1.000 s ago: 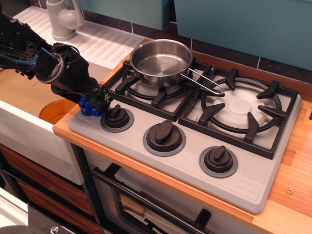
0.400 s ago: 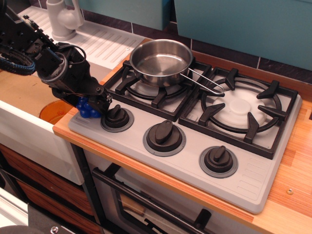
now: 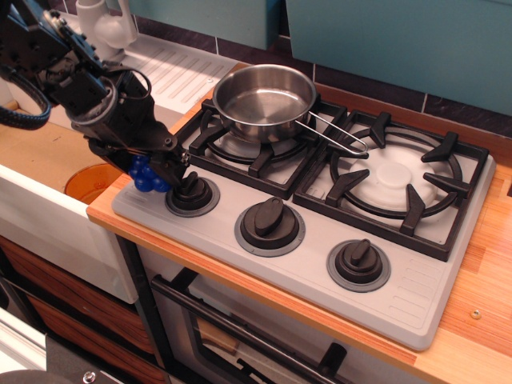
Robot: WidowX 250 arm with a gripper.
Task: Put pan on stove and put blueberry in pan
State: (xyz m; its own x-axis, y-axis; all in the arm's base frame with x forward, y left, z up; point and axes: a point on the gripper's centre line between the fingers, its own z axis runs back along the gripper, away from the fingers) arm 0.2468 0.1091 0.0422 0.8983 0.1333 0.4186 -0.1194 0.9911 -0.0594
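The shiny steel pan (image 3: 264, 100) stands on the left burner grate of the grey stove (image 3: 416, 296). Its wire handle (image 3: 336, 134) points right, toward the second grate. The pan is empty. The blueberry (image 3: 146, 175), a cluster of deep-blue balls, is at the stove's front left corner, beside the left knob (image 3: 192, 192). My gripper (image 3: 162, 168) comes in from the upper left and its black fingers are closed around the blueberry, partly hiding it. I cannot tell whether the blueberry still rests on the stove.
An orange round disc (image 3: 90, 181) lies in the sink to the left, below my arm. A white faucet (image 3: 104, 32) and drainboard (image 3: 172, 68) are behind. Two more knobs (image 3: 270, 224) sit along the stove front. The wooden counter (image 3: 480, 320) surrounds the stove.
My arm has shifted a little up and to the right, with the wrist rising. The gripper stays on the blueberry, which has barely moved. The pan has not moved.
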